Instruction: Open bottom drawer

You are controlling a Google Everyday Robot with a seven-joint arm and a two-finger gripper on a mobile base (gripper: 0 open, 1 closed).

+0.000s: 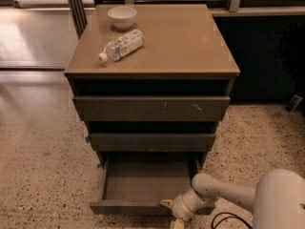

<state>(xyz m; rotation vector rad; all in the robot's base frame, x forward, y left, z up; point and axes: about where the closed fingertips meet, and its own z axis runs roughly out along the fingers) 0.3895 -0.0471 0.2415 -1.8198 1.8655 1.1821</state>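
On the bench [190,46] lie a bottle [121,46] and a bowl [122,17]. Below, the bottom drawer [128,207] stands pulled out, its tray bare. The gripper [172,213] sits at the right part of the drawer's front edge; it is apart, not clamped.

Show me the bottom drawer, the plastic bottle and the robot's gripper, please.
bottom drawer [143,185], camera view, on the bare floor of its pulled-out tray.
plastic bottle [121,45], camera view, on its labelled middle.
gripper [172,213], camera view, on its tip, at the drawer's front edge.
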